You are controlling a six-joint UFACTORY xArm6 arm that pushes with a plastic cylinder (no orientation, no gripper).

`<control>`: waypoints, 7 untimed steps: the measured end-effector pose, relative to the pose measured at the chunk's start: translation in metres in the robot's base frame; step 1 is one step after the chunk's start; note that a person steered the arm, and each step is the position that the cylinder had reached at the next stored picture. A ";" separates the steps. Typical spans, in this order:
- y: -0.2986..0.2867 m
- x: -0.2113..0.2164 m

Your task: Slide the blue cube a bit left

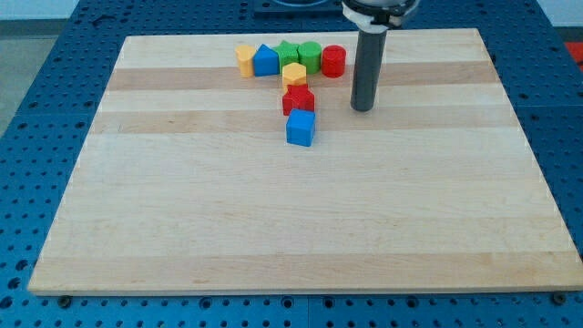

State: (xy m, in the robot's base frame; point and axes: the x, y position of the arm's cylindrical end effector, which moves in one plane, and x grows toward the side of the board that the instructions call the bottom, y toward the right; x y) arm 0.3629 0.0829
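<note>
The blue cube (301, 128) sits on the wooden board (301, 228), a little above the view's middle. A red block (298, 99) touches its top side. My tip (363, 108) rests on the board to the view's right of the blue cube and slightly higher, about a block's width of bare wood between them. The dark rod rises from it to the view's top.
Above the red block is a yellow hexagonal block (294, 74). Along the top stands a row: yellow block (244, 59), blue block (266, 60), two green blocks (288, 52) (310, 56), red cylinder (333, 60). Blue perforated table surrounds the board.
</note>
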 end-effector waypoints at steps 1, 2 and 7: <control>0.000 0.001; -0.015 0.040; -0.136 0.041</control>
State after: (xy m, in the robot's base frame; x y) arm 0.4041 -0.0530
